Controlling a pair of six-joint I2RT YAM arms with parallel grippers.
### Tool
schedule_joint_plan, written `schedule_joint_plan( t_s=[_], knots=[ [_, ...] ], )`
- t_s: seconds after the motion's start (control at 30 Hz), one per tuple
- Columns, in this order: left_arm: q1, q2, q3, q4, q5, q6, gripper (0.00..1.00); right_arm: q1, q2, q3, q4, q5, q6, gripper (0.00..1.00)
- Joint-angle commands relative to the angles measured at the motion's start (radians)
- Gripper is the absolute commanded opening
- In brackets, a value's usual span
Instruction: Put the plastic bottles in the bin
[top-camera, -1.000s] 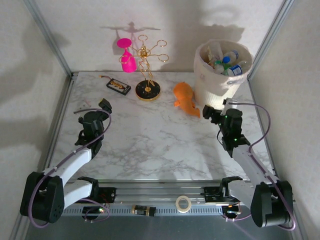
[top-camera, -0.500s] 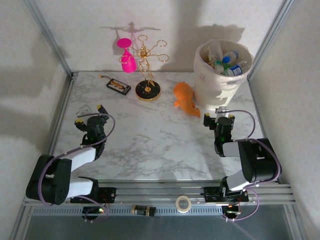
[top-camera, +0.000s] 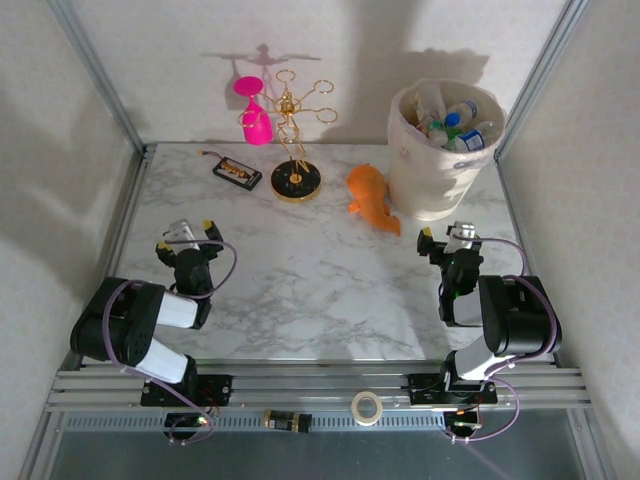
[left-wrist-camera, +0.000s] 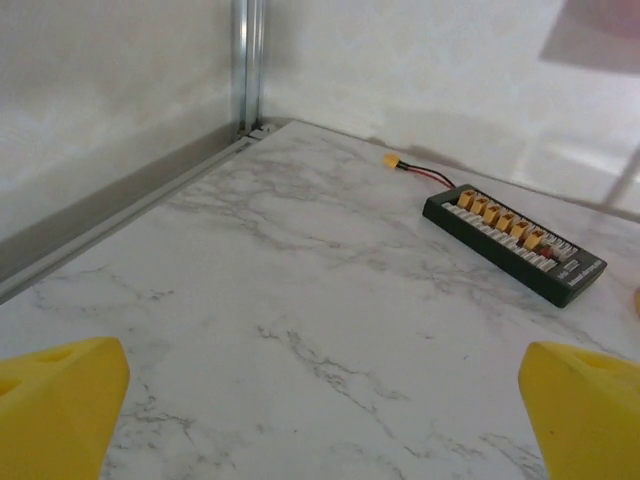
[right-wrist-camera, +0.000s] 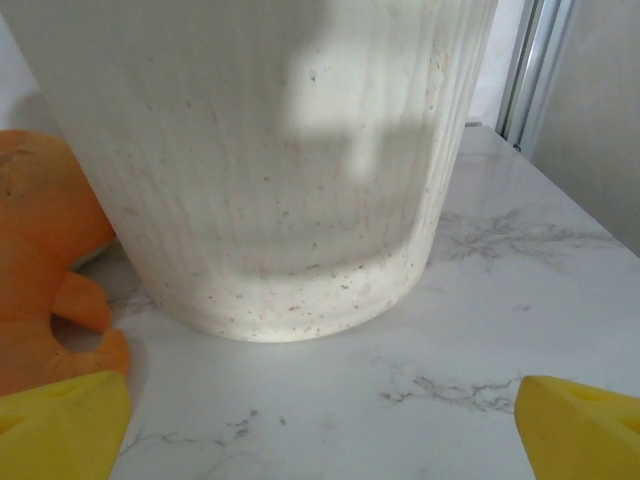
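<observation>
The bin (top-camera: 425, 180), a tall cream container with a wavy rim, stands at the table's back right. Several plastic bottles (top-camera: 452, 126) with blue caps and labels lie inside it. My right gripper (top-camera: 447, 236) is held above the table just in front of the bin, open and empty. In the right wrist view the bin (right-wrist-camera: 270, 150) wall rises close ahead of the open right gripper (right-wrist-camera: 320, 425), with bare marble between the yellow fingertips (right-wrist-camera: 60, 420). My left gripper (top-camera: 186, 238) rests at the left side, open with nothing between its fingers; its wrist view shows the left gripper (left-wrist-camera: 320, 415) over bare marble.
An orange fish toy (top-camera: 370, 195) lies left of the bin, also seen as the fish toy (right-wrist-camera: 40, 230). A flat black device (top-camera: 237, 173), the same device (left-wrist-camera: 515, 245), lies at the back left. A gold wire rack (top-camera: 295, 140) holds a pink glass (top-camera: 255, 115).
Both arms have folded back toward the near edge, drawing the grippers nearer their bases. Both grippers stay open and empty.
</observation>
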Motion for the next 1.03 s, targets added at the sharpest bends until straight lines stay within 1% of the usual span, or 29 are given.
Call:
schedule_joint_plan(
  t_s=[0.0, 0.13, 1.0],
  knots=[
    [0.016, 0.016, -0.014, 0.088, 0.106, 0.025, 1.0, 0.001, 0.005, -0.001, 0.059, -0.014, 0.008, 0.99],
    [0.009, 0.023, -0.012, 0.098, 0.087, 0.031, 1.0, 0.0, 0.004, -0.003, 0.06, -0.004, 0.011, 0.99],
    [0.008, 0.02, -0.009, 0.085, 0.087, 0.029, 1.0, 0.001, 0.005, -0.002, 0.061, -0.004, 0.011, 0.99]
  ],
)
